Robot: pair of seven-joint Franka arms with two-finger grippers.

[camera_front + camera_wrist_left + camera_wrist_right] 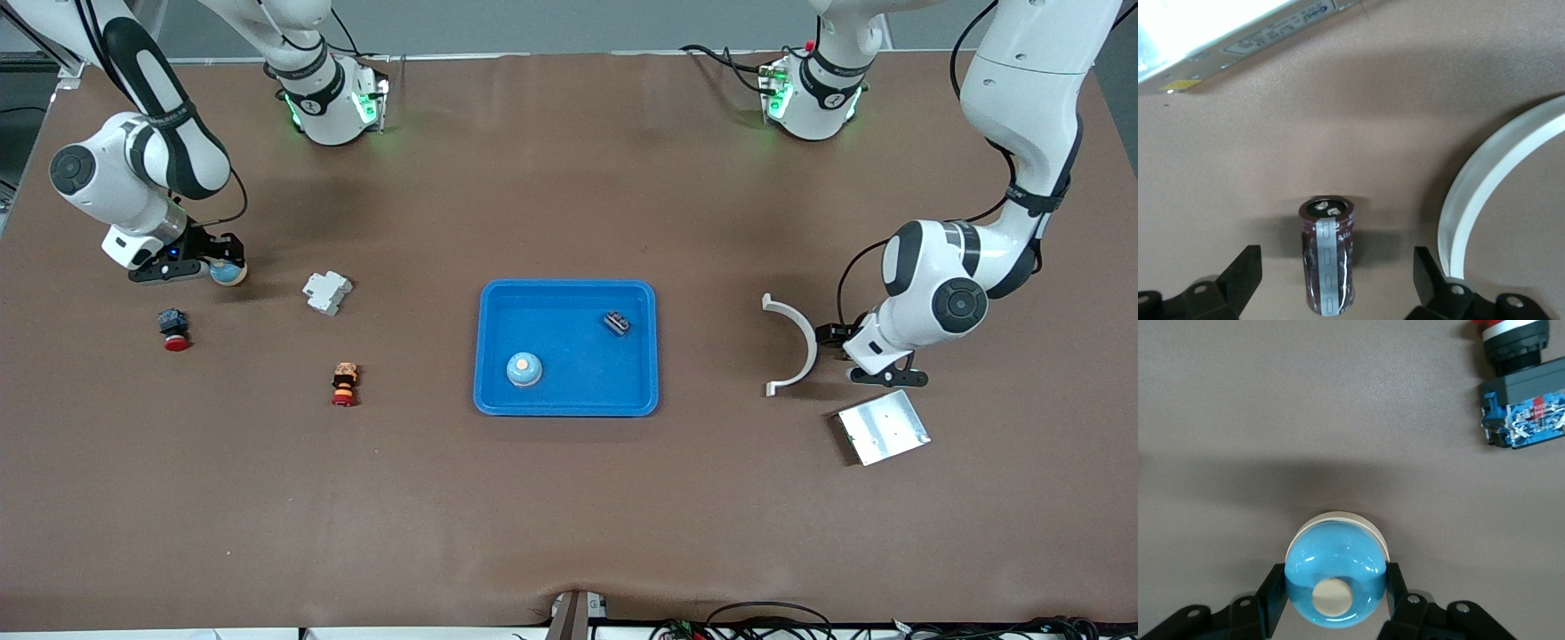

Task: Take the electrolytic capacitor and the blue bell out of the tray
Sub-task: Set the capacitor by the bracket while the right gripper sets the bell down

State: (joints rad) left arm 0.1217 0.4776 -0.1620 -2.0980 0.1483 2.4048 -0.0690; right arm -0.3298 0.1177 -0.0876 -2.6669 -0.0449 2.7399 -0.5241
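1. The left hand (pixel 1336 259) is wide open around the electrolytic capacitor (pixel 1328 280), which lies on its side on the surface at 3 o'clock from the tray (pixel 498 302), beside the white curved piece (pixel 800 342). I'd lift straight up, since a nudge could roll it.
2. The right hand (pixel 1335 587) is clamped on a blue bell (pixel 1335 563) out at the tray's 9 o'clock. Set it flat, then open.
3. Heads up, another bell (pixel 524 370) sits in the tray.

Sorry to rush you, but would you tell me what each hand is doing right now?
Left hand: open, around the capacitor lying on the table, not gripping it.
Right hand: shut on a blue bell.
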